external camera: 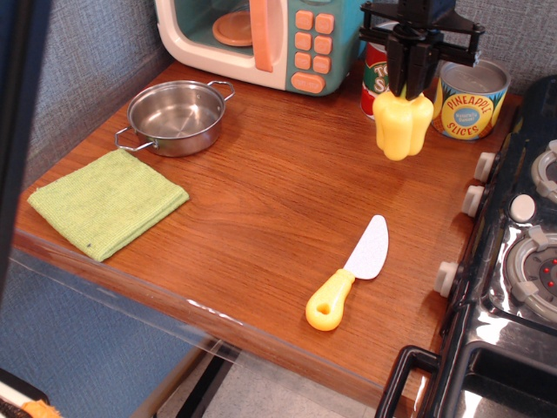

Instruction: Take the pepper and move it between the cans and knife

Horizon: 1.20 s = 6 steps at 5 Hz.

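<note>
Yellow pepper (403,125) in pincer (410,84), before cans (470,98).

The gripper (409,83) and the pepper (403,125) it clamps hide most of the red tomato can (374,80); the arm above runs off the top edge. A dark blurred strip (19,131) covers the left edge; the stove (522,261) is cut off at right

A single high, fixed view looks down across the table (261,209) (front edge nearest) toward the back wall (522,26).
</note>
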### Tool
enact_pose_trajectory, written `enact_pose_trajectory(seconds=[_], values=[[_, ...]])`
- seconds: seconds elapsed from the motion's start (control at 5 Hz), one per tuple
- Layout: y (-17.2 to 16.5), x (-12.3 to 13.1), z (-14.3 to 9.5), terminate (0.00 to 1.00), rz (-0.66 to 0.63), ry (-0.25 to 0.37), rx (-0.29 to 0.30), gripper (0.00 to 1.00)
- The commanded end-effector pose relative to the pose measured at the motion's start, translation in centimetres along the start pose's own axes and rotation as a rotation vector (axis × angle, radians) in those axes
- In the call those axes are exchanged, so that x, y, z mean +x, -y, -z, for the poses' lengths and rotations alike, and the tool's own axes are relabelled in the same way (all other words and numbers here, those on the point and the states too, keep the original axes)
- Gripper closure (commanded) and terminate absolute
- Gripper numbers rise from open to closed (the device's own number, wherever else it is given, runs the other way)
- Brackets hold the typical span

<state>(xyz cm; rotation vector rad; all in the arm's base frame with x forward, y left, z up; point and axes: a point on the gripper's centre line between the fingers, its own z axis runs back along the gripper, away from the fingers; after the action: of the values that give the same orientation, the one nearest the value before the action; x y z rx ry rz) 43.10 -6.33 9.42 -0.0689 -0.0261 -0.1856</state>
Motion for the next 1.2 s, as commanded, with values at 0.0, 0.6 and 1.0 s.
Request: enact_pose_trajectory(seconds=[0.0, 0.6, 1.0], values=[[0.6, 0.1, -1.0, 0.00, 0.019, 0.012, -0.017, 1.00], [0.2, -0.4, 0.5, 0.00, 0.013, -0.010, 0.036, 0.00], [0.0, -0.7, -1.5, 0.00, 0.018, 0.020, 0.020, 0.00]])
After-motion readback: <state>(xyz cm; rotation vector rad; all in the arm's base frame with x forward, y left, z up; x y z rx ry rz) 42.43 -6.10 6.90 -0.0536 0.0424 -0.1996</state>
